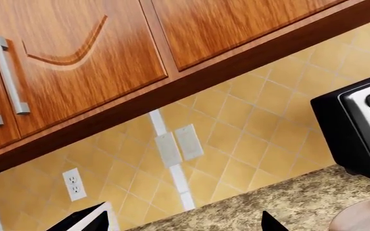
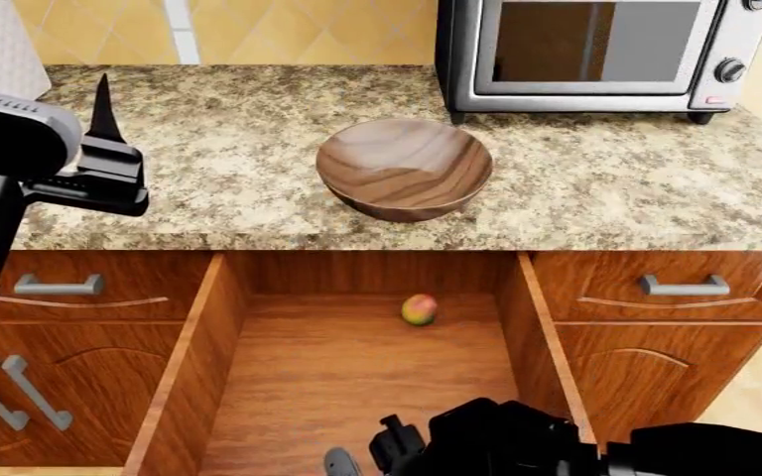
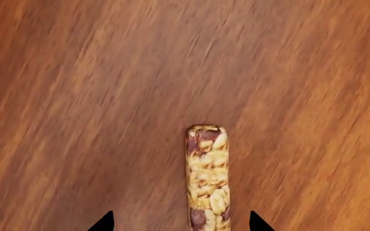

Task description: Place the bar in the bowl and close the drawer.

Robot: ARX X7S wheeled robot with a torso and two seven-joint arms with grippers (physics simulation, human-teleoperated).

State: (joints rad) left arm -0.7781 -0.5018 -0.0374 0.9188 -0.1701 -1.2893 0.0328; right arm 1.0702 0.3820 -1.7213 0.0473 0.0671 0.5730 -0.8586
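The bar [image 3: 208,178] lies flat on the wooden floor of the open drawer [image 2: 334,382]. It shows only in the right wrist view and is hidden in the head view. My right gripper [image 3: 179,225] is open just above the floor, with the bar's near end between its fingertips [image 3: 257,223], closer to one tip. My right arm [image 2: 514,444] reaches into the drawer's front. The dark wooden bowl [image 2: 405,167] stands empty on the counter above the drawer; its rim [image 1: 365,217] shows in the left wrist view. My left gripper [image 2: 100,119] is open and empty, raised over the counter's left end.
A small green-red fruit [image 2: 419,309] lies at the back of the drawer. A toaster oven [image 2: 593,50] stands behind the bowl at the right. Narrower shut drawers [image 2: 679,288] flank the open one. Upper cabinets [image 1: 75,57] and a tiled wall face the left gripper [image 1: 179,226].
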